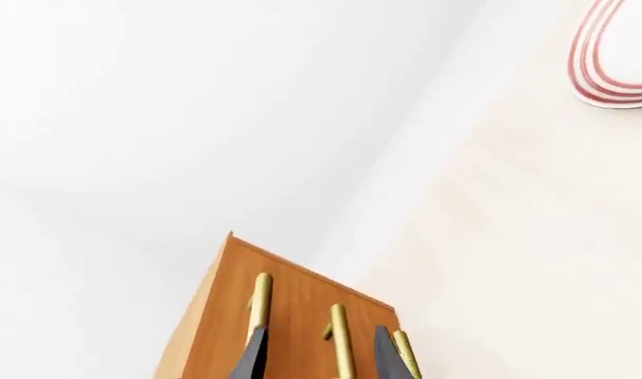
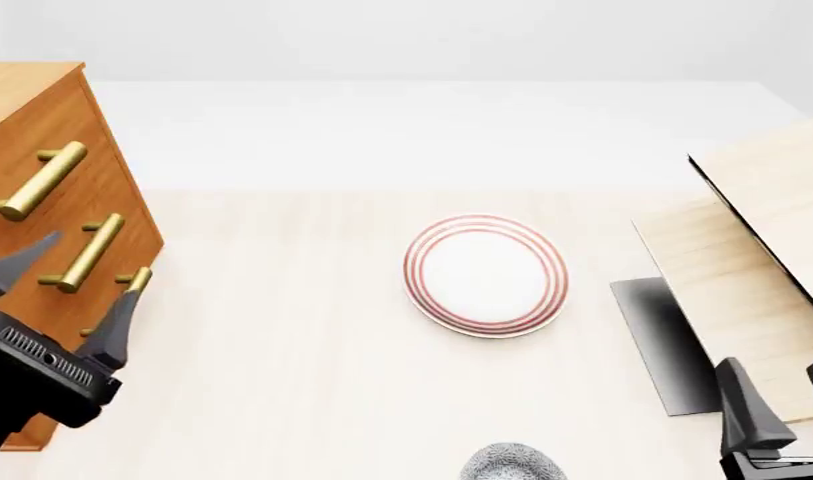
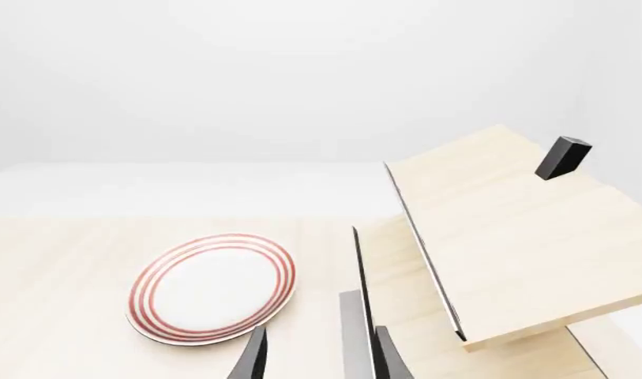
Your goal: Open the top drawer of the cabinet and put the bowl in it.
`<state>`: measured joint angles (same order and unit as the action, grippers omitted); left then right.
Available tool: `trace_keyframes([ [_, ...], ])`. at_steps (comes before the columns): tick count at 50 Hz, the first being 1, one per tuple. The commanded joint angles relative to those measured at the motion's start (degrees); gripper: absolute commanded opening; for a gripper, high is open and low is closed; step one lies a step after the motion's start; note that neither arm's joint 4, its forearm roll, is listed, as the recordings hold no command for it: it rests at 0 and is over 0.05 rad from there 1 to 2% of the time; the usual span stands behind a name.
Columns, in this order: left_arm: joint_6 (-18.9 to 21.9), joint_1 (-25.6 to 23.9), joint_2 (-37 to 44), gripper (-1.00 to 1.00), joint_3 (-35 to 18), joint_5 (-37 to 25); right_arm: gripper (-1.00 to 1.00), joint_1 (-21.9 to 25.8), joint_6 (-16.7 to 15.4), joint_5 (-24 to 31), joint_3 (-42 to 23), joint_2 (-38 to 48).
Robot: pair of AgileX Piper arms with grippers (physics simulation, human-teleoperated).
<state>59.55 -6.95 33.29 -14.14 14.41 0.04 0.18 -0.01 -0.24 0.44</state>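
Beside the orange-brown wooden cabinet [image 2: 59, 180] the left pincer [image 2: 62, 292] hangs spread wide and empty, pointing at its drawer fronts. The top drawer [image 2: 73, 135], shut, has its long brass bar handle [image 2: 35, 181] just above the pincer. The small speckled bowl [image 2: 513, 464] sits well apart on the pale tabletop [image 2: 286, 370]. The right pincer [image 3: 318, 357] is spread too, far from the cabinet.

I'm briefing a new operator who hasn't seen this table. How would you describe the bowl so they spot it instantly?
Start at the cabinet on the table's left, then move right to the flat plate with red rings at the centre. The bowl sits nearer the arms than the plate, cut off by the front view's lower edge. Unlike the plate, it is grey-speckled all over.
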Motion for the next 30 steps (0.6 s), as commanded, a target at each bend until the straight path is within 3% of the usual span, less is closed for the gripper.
trace_keyframes([
  [1, 6.40, 1.18, 2.30, 1.00, -1.49, 2.78, 1.00, -0.02, -0.06, -0.02, 0.03, -0.06],
  [2, 8.24, 1.85, 2.44, 1.00, -1.62, 3.65, 1.00, 0.00, -0.09, -0.02, 0.03, -0.05],
  [12, 13.21, 2.92, 6.10, 1.00, -2.74, 6.65, 1.00, -0.01, -0.02, -0.03, 0.04, -0.08],
  [15, 13.05, 2.91, 6.39, 1.00, -4.03, 5.67, 1.00, -0.01, -0.04, -0.02, 0.04, -0.06],
  [30, 18.13, 4.89, 13.87, 1.00, -2.88, 13.82, 1.00, -0.02, -0.04, -0.02, 0.04, -0.08],
])
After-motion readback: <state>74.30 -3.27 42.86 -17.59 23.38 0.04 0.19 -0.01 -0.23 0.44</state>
